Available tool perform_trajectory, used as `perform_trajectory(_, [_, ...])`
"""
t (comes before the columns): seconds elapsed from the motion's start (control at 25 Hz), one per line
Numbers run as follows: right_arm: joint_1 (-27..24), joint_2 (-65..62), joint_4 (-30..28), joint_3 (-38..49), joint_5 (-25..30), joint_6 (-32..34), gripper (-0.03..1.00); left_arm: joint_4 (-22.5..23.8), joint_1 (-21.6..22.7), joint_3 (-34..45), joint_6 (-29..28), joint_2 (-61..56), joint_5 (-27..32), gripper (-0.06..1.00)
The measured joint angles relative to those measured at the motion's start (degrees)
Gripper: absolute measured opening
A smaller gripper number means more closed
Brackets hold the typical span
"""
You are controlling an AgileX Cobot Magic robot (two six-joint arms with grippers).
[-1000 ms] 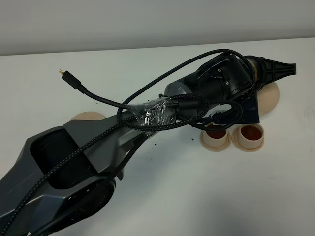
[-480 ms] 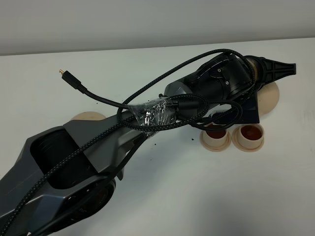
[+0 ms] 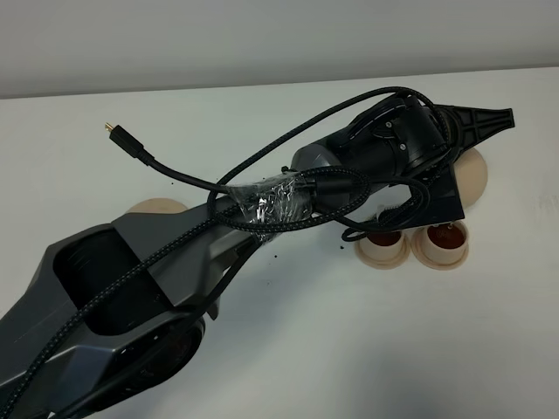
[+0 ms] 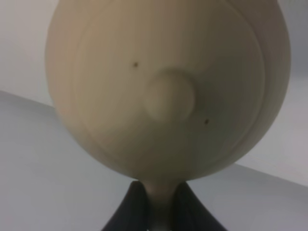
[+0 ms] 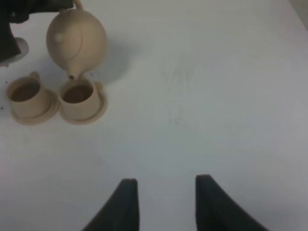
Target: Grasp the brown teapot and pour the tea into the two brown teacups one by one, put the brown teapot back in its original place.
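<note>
My left gripper (image 3: 476, 122) reaches across to the right and is shut on the loop handle of the brown teapot (image 4: 168, 91), which fills the left wrist view. From above only a tan edge of the teapot (image 3: 476, 175) shows behind the wrist. In the right wrist view the teapot (image 5: 77, 41) is tilted, its spout just over the right teacup (image 5: 77, 94); the other teacup (image 5: 26, 94) stands beside it. Both teacups (image 3: 382, 243) (image 3: 441, 240) sit on saucers and hold reddish-brown tea. My right gripper (image 5: 166, 202) is open and empty, well away from them.
The flat round tan dish (image 3: 157, 208) lies at the left, half hidden behind the left arm (image 3: 131, 288). A loose black cable (image 3: 140, 153) loops above the arm. The table (image 5: 216, 86) is white.
My left wrist has rolled a little, tipping the teapot further toward the cups. The lid knob is still hidden from above. The right gripper has not moved.
</note>
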Motion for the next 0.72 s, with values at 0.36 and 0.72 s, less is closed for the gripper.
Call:
perform_trajectory(0.36, [0.00,0.00,0.00,0.00,0.00,0.00,0.31,0.00,0.49,0.00,-11.70,-1.02,3.03,0.15])
perform_trajectory(0.72, [0.00,0.00,0.00,0.00,0.00,0.00,0.31,-3.22,0.58,-0.38,-27.80,-5.17,15.89,0.15])
